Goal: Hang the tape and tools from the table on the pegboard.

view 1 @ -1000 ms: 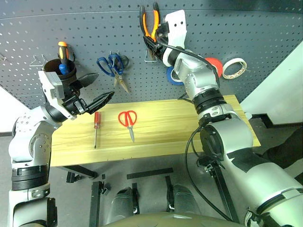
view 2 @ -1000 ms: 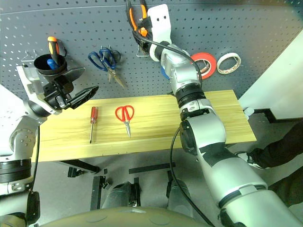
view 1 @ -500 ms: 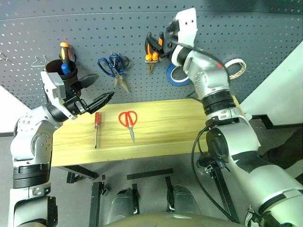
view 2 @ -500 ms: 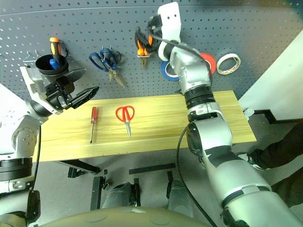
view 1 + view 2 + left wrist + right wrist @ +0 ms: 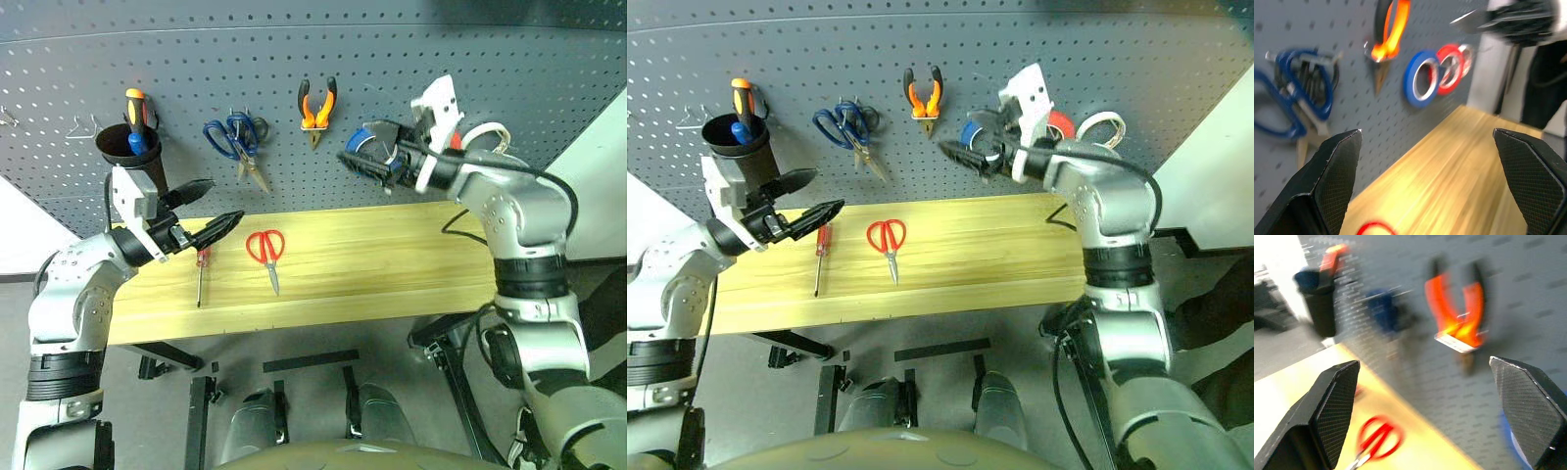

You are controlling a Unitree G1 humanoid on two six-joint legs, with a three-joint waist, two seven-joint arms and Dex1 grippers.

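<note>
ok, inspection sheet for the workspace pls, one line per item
Surface: table holds two tools.
Job's things: red scissors and screwdriver lie on the table; pliers and blue tape hang on the pegboard.
Clutter: blue scissors, black cup, red roll and white roll on the pegboard.
Grippers: left gripper open, empty; right gripper open, empty.
Cables: black cable along the right arm.
Surroundings: person in dark clothes to the right of the table.

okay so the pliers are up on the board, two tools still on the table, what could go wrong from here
1. The left gripper hangs open over the screwdriver; its slim round handle might roll as the fingers close.
2. The red-handled scissors lie flat on the table, hard to get fingers under.
3. The pliers could be knocked off while hanging the rest.
</note>
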